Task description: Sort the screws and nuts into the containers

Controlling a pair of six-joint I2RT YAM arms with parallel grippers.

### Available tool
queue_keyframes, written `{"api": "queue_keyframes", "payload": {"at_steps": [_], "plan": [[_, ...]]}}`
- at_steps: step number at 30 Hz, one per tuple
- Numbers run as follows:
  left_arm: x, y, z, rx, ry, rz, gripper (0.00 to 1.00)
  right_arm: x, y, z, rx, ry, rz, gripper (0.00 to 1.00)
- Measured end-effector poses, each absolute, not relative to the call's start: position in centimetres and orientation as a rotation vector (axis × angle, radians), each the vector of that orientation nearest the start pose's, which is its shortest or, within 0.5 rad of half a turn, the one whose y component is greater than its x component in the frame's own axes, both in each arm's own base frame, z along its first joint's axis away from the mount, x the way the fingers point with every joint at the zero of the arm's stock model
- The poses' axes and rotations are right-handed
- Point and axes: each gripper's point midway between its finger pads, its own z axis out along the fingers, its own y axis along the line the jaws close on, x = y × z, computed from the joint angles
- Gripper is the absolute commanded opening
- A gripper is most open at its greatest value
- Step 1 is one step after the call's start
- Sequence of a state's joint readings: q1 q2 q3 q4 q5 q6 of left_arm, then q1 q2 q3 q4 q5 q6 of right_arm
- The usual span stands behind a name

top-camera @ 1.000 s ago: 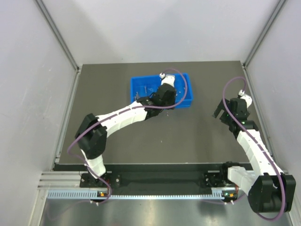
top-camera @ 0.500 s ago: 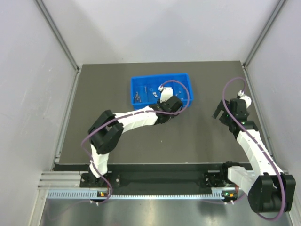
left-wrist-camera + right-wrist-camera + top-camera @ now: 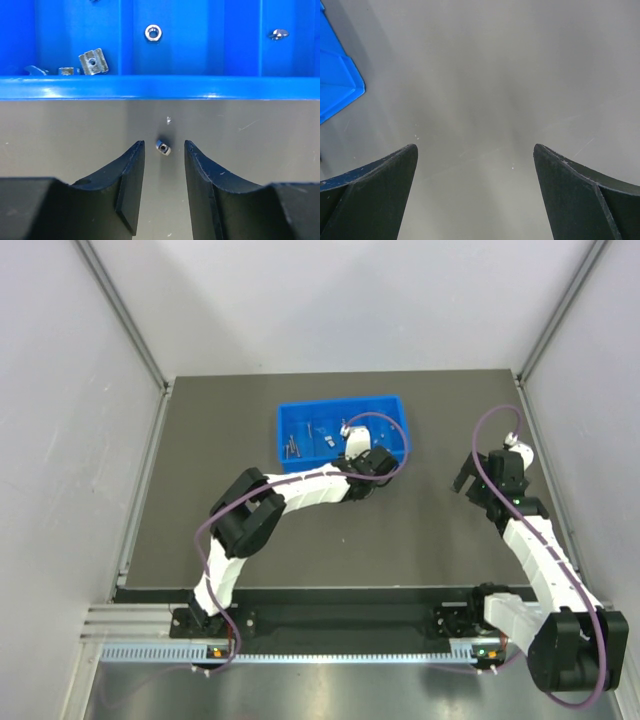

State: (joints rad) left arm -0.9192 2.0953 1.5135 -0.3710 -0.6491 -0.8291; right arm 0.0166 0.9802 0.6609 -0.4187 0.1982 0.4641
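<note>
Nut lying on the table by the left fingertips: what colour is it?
Silvery metal nut, clearest in left wrist view.

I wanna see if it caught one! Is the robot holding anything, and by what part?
Nothing yet. The left gripper is open, a tiny nut lying on the table between its fingertips. The right gripper is open, empty.

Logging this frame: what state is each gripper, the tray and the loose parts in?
blue tray: flat on the table, parts in several compartments.
loose nut: on the table, just outside the tray's near wall.
left gripper: open, fingertips either side of the loose nut, not touching it.
right gripper: open wide, holding nothing.
hex nut: lying flat inside a tray compartment.
</note>
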Motion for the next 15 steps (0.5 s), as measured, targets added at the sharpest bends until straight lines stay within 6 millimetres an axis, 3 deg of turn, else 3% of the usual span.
{"api": "queue_keyframes", "payload": {"at_steps": [12, 15], "plan": [[36.9, -34.8, 2.9, -0.142, 2.298, -0.02, 0.4, 28.4, -1.2, 11.7, 0.606, 2.212, 0.018, 1.0], [36.9, -34.8, 2.7, -0.144, 2.295, -0.011, 0.35, 28.5, -1.2, 11.6, 0.606, 2.212, 0.018, 1.0]]}}
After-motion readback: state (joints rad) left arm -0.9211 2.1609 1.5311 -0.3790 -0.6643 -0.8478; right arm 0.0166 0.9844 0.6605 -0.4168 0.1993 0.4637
